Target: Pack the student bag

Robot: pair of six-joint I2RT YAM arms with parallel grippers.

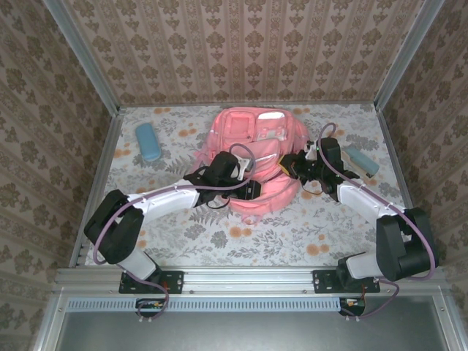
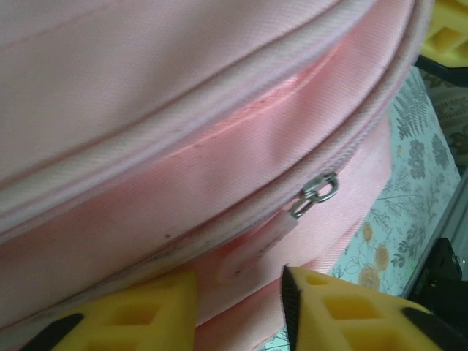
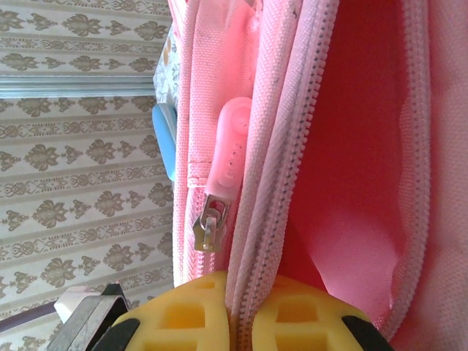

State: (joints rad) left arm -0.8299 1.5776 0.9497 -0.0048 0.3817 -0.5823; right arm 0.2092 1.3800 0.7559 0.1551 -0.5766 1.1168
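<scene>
The student bag (image 1: 252, 146), soft and pink, lies mid-table with its top compartment gaping toward the front. My left gripper (image 1: 243, 175) is at the bag's near left side. In the left wrist view its yellow fingers (image 2: 146, 314) stand open, and the pale pink zip pull tab (image 2: 256, 245) hangs between them from a metal slider (image 2: 316, 191). My right gripper (image 1: 294, 167) is at the bag's right side. In the right wrist view it (image 3: 241, 307) is shut on the bag's zipper edge (image 3: 281, 183), beside another slider (image 3: 208, 230) with a pink pull (image 3: 228, 146).
A light blue case (image 1: 148, 141) lies on the floral table at the back left. A teal oblong object (image 1: 362, 161) lies at the right, close behind the right arm. Wallpapered walls and metal posts enclose the table on three sides.
</scene>
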